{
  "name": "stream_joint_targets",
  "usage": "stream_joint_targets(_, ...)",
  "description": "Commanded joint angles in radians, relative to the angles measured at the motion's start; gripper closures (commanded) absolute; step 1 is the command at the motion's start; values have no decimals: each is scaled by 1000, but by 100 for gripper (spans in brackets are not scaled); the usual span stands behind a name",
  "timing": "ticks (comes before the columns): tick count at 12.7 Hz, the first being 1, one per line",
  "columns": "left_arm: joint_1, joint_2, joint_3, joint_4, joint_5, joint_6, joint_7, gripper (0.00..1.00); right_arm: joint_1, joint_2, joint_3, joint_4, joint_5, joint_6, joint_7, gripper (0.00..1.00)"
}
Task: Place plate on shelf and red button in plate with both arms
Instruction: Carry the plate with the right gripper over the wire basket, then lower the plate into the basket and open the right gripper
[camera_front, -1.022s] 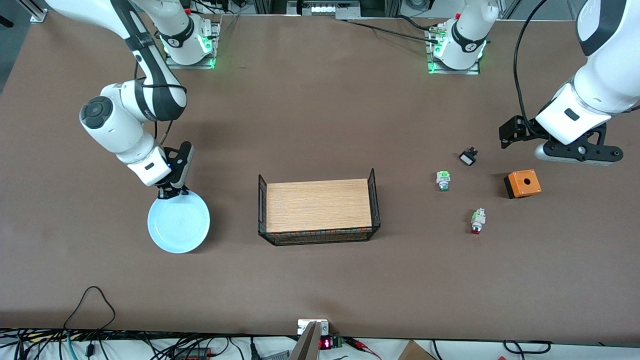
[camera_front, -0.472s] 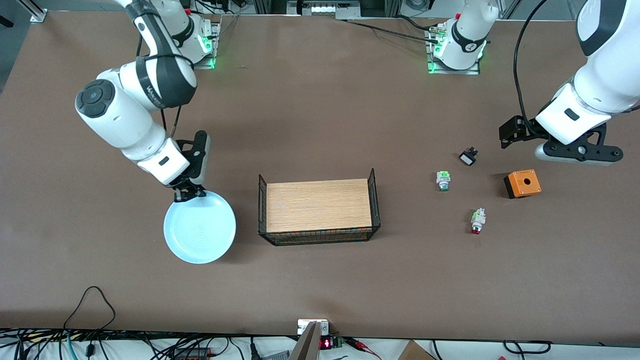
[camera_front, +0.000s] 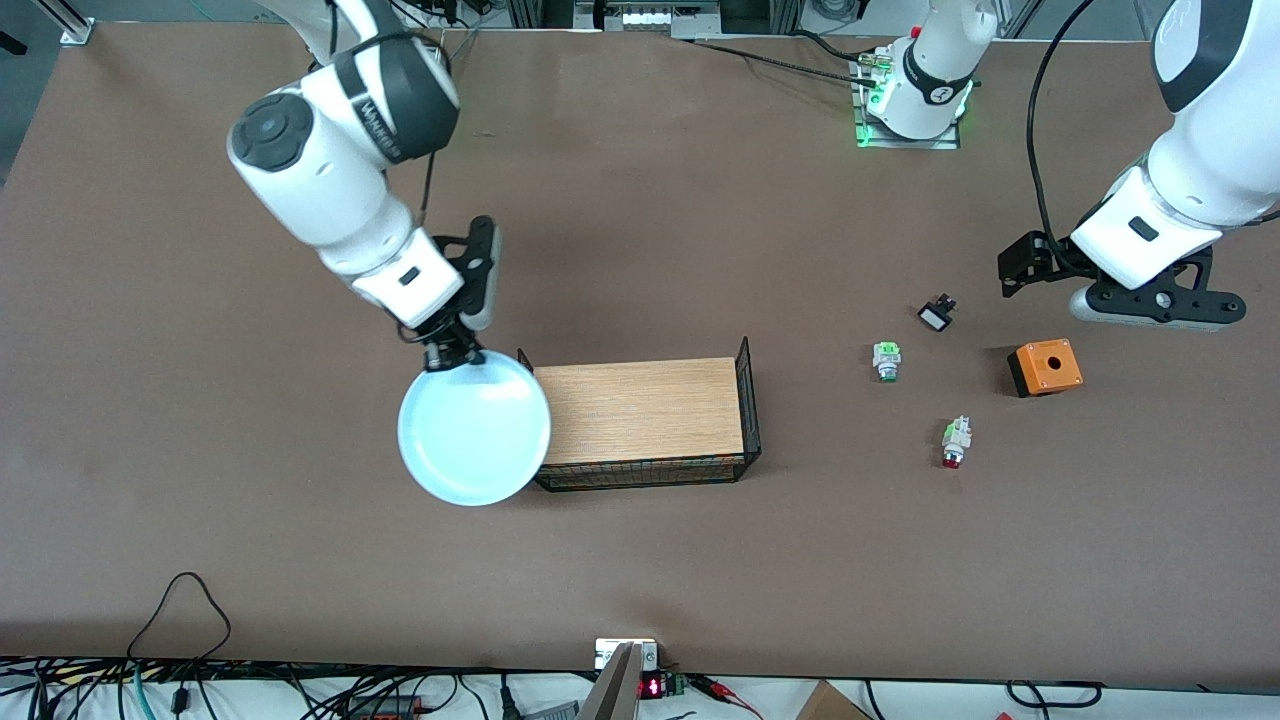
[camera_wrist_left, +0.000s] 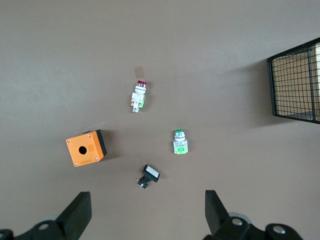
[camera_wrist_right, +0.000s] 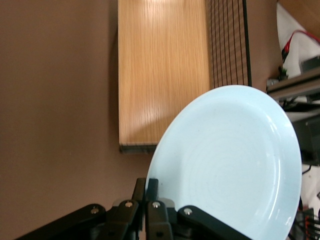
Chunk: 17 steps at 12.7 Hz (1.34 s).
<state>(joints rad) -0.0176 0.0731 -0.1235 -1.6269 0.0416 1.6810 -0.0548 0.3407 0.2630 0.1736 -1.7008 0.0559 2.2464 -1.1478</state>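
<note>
My right gripper (camera_front: 449, 357) is shut on the rim of the pale light-blue plate (camera_front: 474, 428) and holds it in the air, over the table and the end of the wire basket (camera_front: 747, 392) toward the right arm. In the right wrist view the fingers (camera_wrist_right: 151, 189) pinch the plate's (camera_wrist_right: 230, 165) edge. The red button (camera_front: 955, 441), whitish with a red cap, lies on the table toward the left arm's end; it also shows in the left wrist view (camera_wrist_left: 138, 94). My left gripper (camera_front: 1150, 305) is open and empty, up in the air beside the orange box (camera_front: 1045, 367).
The basket has a wooden floor (camera_front: 640, 410). A switch with a green cap (camera_front: 886, 360) and a small black switch (camera_front: 936, 315) lie near the red button. Cables run along the table's front edge (camera_front: 180, 600).
My right arm has lifted the plate and carried it toward the basket, so it now overlaps the basket's end. The left arm has not moved.
</note>
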Motion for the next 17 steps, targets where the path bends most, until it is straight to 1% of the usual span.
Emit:
stream_joint_targets(1, -2, -4, 2, 15, -17, -21, 6, 0, 96, -28, -8, 9, -8, -12, 83, 100)
stream_joint_targets(2, -1, -4, 2, 16, -16, -20, 7, 0, 133, -28, -8, 7, -40, 7, 136, 100)
stream_joint_targets(5, -4, -4, 2, 16, -16, -20, 3, 0, 222, -15, -8, -3, -222, 39, 336, 100)
stream_joint_targets(6, -2, -4, 2, 15, -16, -20, 7, 0, 247, 5, -8, -3, -307, 42, 412, 100)
stream_joint_targets(7, -2, -4, 2, 16, -16, -20, 6, 0, 268, 28, -8, -5, -373, 57, 492, 100)
stream_joint_targets(8, -2, -4, 2, 16, -17, -20, 7, 0, 293, 50, -8, -5, -419, 80, 563, 100)
stream_joint_targets(10, -4, -4, 1, 16, -17, -20, 6, 0, 304, 93, -8, -7, -477, 140, 632, 100)
stream_joint_targets(13, -2, -4, 2, 16, -16, -20, 6, 0, 307, 123, -9, -26, -493, 200, 660, 100)
stream_joint_targets(16, -4, -4, -1, 16, -16, -20, 4, 0, 305, 143, -9, -78, -597, 266, 782, 100)
stream_joint_targets(17, -2, -4, -1, 16, -17, -21, -3, 0, 305, 148, -9, -92, -619, 287, 825, 100)
